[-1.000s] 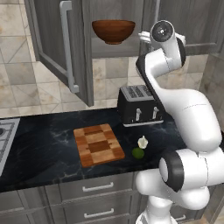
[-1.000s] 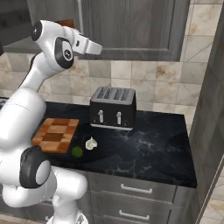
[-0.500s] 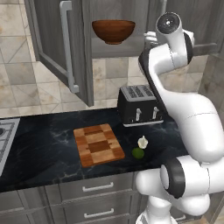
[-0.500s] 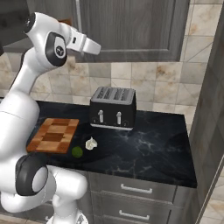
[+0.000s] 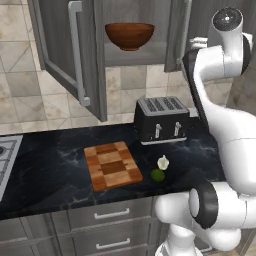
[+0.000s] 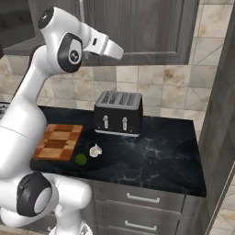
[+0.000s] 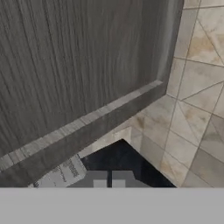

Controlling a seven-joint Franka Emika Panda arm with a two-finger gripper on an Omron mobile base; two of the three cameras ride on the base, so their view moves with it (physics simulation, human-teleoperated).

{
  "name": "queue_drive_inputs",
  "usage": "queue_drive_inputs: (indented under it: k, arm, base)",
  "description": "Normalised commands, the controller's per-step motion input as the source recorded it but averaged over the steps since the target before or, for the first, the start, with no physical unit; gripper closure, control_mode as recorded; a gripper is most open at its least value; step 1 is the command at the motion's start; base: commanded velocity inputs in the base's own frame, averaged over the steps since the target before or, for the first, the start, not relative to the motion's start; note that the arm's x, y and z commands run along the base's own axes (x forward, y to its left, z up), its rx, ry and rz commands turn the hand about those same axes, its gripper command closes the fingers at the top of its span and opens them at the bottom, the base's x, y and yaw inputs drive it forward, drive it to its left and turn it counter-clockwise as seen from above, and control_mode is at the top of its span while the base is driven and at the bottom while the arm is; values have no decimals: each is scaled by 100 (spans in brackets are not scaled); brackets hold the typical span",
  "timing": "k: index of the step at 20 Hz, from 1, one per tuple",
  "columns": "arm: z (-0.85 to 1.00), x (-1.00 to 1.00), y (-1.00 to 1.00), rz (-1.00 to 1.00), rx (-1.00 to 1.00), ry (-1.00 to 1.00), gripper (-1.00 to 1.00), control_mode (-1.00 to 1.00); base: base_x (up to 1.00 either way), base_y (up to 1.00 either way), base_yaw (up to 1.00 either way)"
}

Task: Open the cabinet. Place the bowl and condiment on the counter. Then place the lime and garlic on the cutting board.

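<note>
Cabinet (image 5: 90, 55): left door swung open, bowl (image 5: 129, 35) on its shelf inside. Table (image 5: 50, 170) carries toaster (image 5: 161, 119); cutting board (image 5: 112, 165) in front and left of it. Garlic (image 5: 163, 162) and lime (image 5: 158, 174) touching or nearly so, on table just right of board. Pincer (image 7: 109, 178) clenched, empty, up beside cabinet underside.

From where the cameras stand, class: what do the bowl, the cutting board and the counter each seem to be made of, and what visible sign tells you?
The bowl: probably wood, reddish-brown with a soft sheen.
The cutting board: wood, judging by its checkered light and dark brown blocks; the finish looks matte.
The counter: seemingly polished black marble, with thin white veins.
</note>
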Motion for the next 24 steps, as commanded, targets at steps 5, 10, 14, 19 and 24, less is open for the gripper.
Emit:
queue_drive_inputs:
  k: [5,10,14,19,24]
  arm:
    - [-10,-38,-89,0,0,2,100,-100]
    - [2,-75,61,0,-15,5,-100,-100]
    - [36,-77,100,2,-34,12,-100,-100]
    - [35,-27,100,6,-35,10,-100,-100]
    - [5,11,100,12,-41,18,-100,-100]
  base:
    - [0,0,0]
    - [0,0,0]
    - [0,0,0]
    - [0,0,0]
    - [0,0,0]
